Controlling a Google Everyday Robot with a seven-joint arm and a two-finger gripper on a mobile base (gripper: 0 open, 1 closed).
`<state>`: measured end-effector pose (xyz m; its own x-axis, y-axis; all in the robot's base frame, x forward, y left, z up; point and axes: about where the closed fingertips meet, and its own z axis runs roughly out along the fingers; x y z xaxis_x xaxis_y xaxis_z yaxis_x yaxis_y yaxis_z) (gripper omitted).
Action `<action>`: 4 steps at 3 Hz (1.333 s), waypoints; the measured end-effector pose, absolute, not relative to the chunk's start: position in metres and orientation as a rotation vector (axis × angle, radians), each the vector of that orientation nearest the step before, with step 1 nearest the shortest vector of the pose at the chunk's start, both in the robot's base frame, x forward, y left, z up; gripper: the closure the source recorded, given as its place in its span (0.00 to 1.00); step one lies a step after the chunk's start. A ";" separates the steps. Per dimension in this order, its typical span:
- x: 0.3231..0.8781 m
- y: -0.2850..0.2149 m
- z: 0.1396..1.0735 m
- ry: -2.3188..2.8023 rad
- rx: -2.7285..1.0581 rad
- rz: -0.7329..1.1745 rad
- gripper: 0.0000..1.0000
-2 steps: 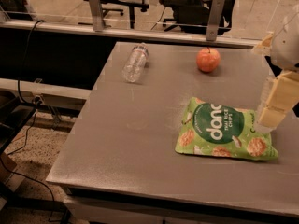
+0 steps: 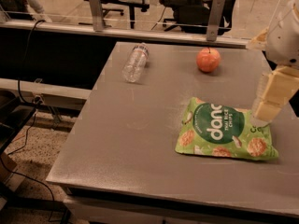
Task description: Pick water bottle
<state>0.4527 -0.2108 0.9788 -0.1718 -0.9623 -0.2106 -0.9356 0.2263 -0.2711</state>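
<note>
Over chip bag (image 2: 219, 130) at rt, claw (image 2: 264, 113) hovers.

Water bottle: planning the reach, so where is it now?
In the camera view the water bottle lies on its side near the far-left corner of the table, left of the apple; the tool hangs far right, by the chips bag.

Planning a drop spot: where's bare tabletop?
Bare: the table front-left, between water bottle and chips bag; also the gap between bottle and apple. Crowded: right side, where the gripper hangs at the bag's right end.
</note>
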 end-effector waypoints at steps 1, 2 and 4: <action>0.481 -0.200 0.976 2.089 -1.829 -0.125 0.00; 0.518 -0.189 0.970 1.981 -1.906 -0.133 0.00; 0.599 -0.146 0.955 1.740 -2.059 -0.125 0.00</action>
